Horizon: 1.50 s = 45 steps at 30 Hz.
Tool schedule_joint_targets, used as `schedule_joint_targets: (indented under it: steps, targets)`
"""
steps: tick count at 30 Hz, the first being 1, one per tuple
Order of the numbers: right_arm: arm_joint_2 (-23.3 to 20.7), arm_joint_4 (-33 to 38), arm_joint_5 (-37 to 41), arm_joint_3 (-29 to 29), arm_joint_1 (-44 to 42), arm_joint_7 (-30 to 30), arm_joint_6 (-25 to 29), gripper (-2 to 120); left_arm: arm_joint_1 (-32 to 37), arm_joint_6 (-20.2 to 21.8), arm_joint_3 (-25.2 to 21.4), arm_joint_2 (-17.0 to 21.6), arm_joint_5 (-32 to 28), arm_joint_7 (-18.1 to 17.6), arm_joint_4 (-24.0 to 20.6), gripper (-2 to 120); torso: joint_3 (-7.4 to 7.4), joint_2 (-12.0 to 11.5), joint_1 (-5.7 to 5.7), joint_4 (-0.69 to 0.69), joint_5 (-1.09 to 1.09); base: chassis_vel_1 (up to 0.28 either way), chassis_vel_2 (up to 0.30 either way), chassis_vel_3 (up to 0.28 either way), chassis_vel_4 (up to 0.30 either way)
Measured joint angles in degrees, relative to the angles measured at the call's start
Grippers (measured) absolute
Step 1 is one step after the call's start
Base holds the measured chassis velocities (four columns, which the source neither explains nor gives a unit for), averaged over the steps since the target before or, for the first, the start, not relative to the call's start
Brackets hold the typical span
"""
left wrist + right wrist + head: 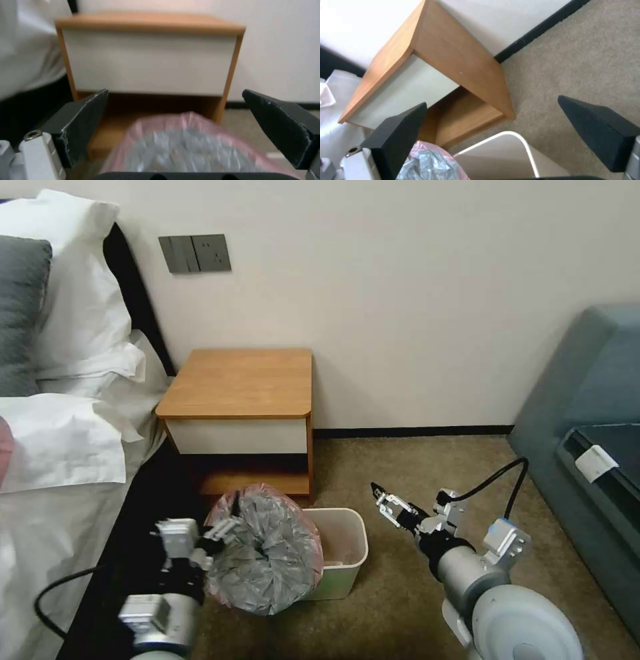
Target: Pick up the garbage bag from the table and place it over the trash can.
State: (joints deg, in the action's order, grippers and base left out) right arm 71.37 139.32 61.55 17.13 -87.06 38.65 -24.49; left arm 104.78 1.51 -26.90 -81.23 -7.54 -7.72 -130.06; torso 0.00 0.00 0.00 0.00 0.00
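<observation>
garbage bag [267, 553] over trash can [347, 553] left side, left hand [217, 537] open by bag, right hand [383, 500] open

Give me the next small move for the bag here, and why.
Probably carry the garbage bag rightward over the trash can. It bulges beside the left gripper, covering only the can's left rim; most of the opening is uncovered. The right gripper hangs open beside the can's right rim, free to take the far edge.
</observation>
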Motion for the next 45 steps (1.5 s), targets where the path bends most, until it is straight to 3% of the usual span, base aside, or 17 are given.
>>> schedule_joint_targets:
  steps: [4, 8, 19, 30, 45]
  targets:
    - [0.4, 0.0, -0.3, 0.3, -0.5, 0.2, 0.2, 100, -0.7, 1.8, 1.3, 0.3, 0.3, -3.2, 2.1, 95, 0.00, 0.0, 0.00, 0.00, -0.01, 0.000, 0.000, 0.000, 0.000]
    - [0.8, -0.1, -0.6, 0.2, -0.8, 0.3, 0.3, 100, -0.8, 2.8, 1.5, 0.4, 0.0, -4.2, 2.9, 90, 0.00, 0.0, 0.00, 0.00, -0.01, 0.000, 0.000, 0.000, 0.000]
    - [2.1, -1.7, -1.4, -0.8, -0.7, 0.3, 0.8, 100, -0.7, 3.9, 2.6, 0.2, -0.3, -4.6, 5.1, 46, 0.00, 0.0, 0.00, 0.00, 0.00, 0.000, 0.000, 0.000, 0.000]
    - [2.4, -2.3, -2.0, -1.6, -1.2, 0.1, 1.5, 100, -1.0, 5.0, 2.4, -0.1, -2.3, -6.6, 7.8, 45, 0.00, 0.0, 0.00, 0.00, 0.00, 0.000, 0.000, 0.000, 0.000]
    - [3.5, -3.4, -3.9, -1.9, -1.9, -0.5, 2.6, 100, -5.4, 7.4, 6.1, 0.0, -2.0, -7.6, 10.8, 47, 0.00, 0.0, 0.00, 0.00, 0.00, 0.000, 0.000, 0.000, 0.000]
